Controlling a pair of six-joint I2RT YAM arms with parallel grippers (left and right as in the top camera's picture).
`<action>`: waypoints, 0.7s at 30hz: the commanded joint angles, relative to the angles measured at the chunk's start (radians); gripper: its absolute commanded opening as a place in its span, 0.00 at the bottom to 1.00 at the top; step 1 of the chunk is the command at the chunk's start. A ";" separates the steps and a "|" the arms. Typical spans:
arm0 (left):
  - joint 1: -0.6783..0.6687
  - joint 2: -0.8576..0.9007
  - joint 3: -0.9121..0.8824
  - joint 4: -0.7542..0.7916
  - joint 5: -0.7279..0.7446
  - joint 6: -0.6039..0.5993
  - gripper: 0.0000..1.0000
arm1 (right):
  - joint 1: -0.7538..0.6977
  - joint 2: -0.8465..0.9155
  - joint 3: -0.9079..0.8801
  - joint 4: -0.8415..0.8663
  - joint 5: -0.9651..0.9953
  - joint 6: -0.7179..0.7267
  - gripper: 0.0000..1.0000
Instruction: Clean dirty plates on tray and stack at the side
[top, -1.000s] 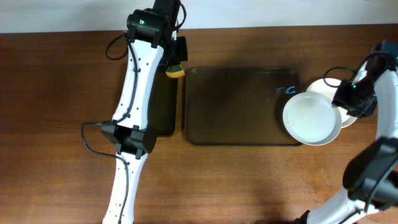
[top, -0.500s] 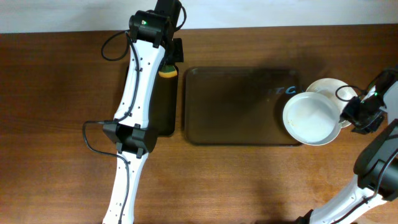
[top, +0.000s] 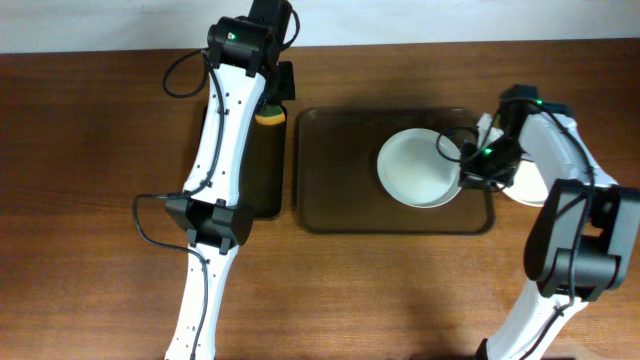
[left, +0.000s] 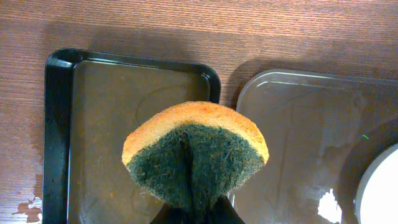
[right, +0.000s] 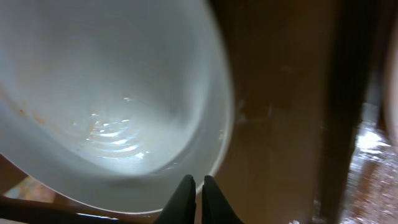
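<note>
A white plate (top: 415, 167) lies on the right half of the dark-brown tray (top: 340, 180). My right gripper (top: 470, 165) is shut on its right rim. In the right wrist view the fingers (right: 194, 186) pinch the plate's rim (right: 112, 93), which shows faint orange marks and wet shine. Another white plate (top: 528, 188) sits on the table right of the tray, partly hidden by the right arm. My left gripper (top: 272, 108) is shut on a yellow-and-green sponge (left: 196, 152), held above the gap between the two trays.
A narrow black tray (top: 268, 170) lies left of the brown tray, partly under the left arm; it also shows in the left wrist view (left: 59, 124). The brown tray's surface (left: 305, 130) looks wet. The wooden table extends on both sides.
My right gripper has carried the plate from the tray's right edge leftward onto the tray. The left gripper with the sponge shifted slightly left, then held still.
</note>
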 joint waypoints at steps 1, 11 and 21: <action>0.000 0.011 -0.003 -0.001 0.003 0.012 0.00 | 0.069 0.006 -0.006 0.027 0.130 0.040 0.24; 0.000 0.011 -0.003 0.005 0.003 0.011 0.00 | 0.093 0.029 -0.008 0.161 0.245 -0.012 0.43; 0.000 0.011 -0.003 0.029 0.026 0.008 0.00 | 0.094 0.087 -0.074 0.195 0.181 0.020 0.04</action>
